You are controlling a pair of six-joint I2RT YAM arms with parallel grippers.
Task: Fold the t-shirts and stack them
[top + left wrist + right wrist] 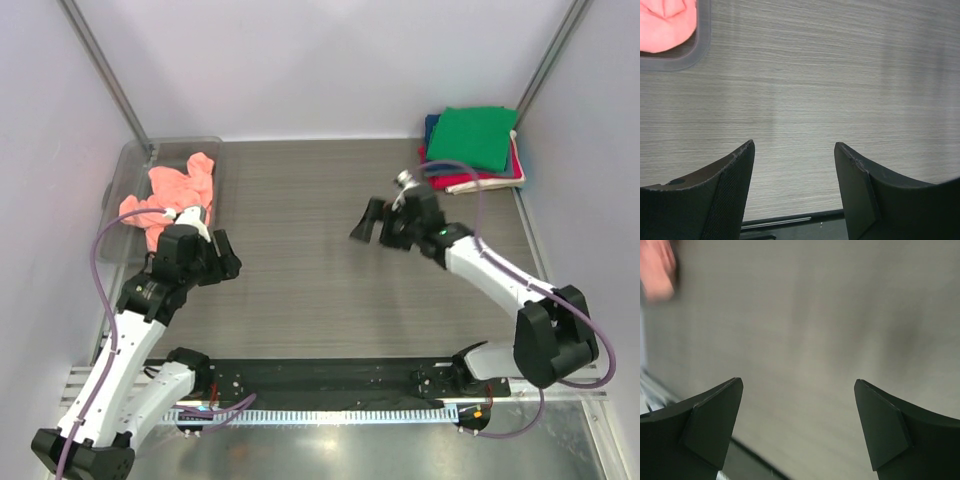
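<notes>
The green tee (473, 137) is folded into a flat pad and sits on top of the stack in the far right corner of the table (300, 200). Its longer side runs roughly left to right. The pad is turned a little, so its edges are not square with the wall behind it. Under it, a navy tee (432, 125) peeks out at the far left corner, a red tee (468, 184) shows along the near edge, and a cream-white tee (517, 168) edges out on the right.

Over on the left, the salmon-pink tee (172, 195) lies crumpled in the clear plastic bin (135, 160). Its bulk is strung out from the far end of the bin towards the near end, and one fold spreads out to the left. The left wrist view catches a corner of the bin (701, 47) with a bit of pink cloth (665, 22) inside.

The left gripper (222, 262) (794, 145) hangs over bare table just beside the near end of the bin, its jaws partly open with nothing between them. The right gripper (368, 225) (799, 382) is out over the middle of the table, well apart from the stack and pointing leftward. Its wrist view is blurred, but the jaws are plainly wide apart and hold nothing.
</notes>
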